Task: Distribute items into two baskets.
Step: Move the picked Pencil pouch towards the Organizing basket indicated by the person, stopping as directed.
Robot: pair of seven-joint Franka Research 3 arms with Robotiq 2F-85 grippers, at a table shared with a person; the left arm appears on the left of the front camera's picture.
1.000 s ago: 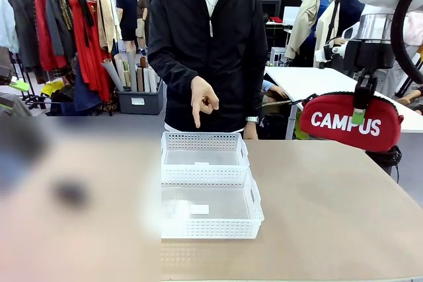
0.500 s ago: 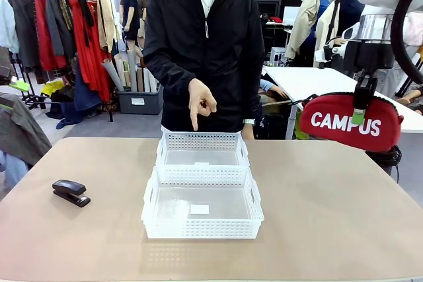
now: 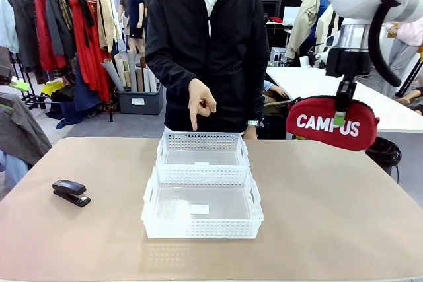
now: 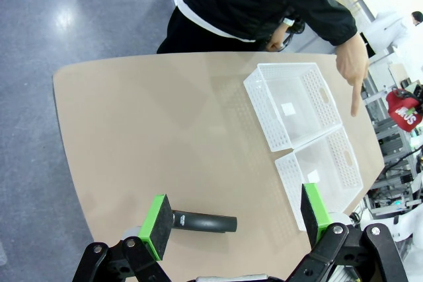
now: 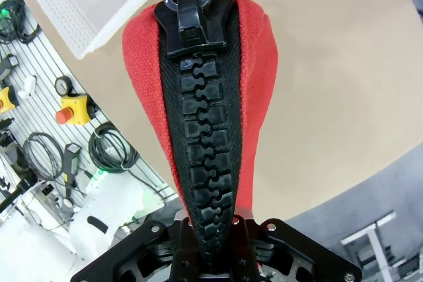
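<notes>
The right end effector was clenched on the zip ridge of the red pouch, which hung high and to the right of the near basket, clear of the counter. The grip was narrow and on the top edge only, so the hanging pouch could probably swing or slip during a sideways carry.

Both baskets looked barely wider than the pouch. A skewed descent could land one end on a flared rim, and light plastic would likely tip or skid.

The far basket sat touching the back of the near basket, and the person's hand pointed down over it. If that was the target, the pouch or the arm could meet the finger.

The left end effector was released, jaws wide, above the black stapler, which lay well left of the near basket. If both arms made for the baskets together, they could crowd each other.
</notes>
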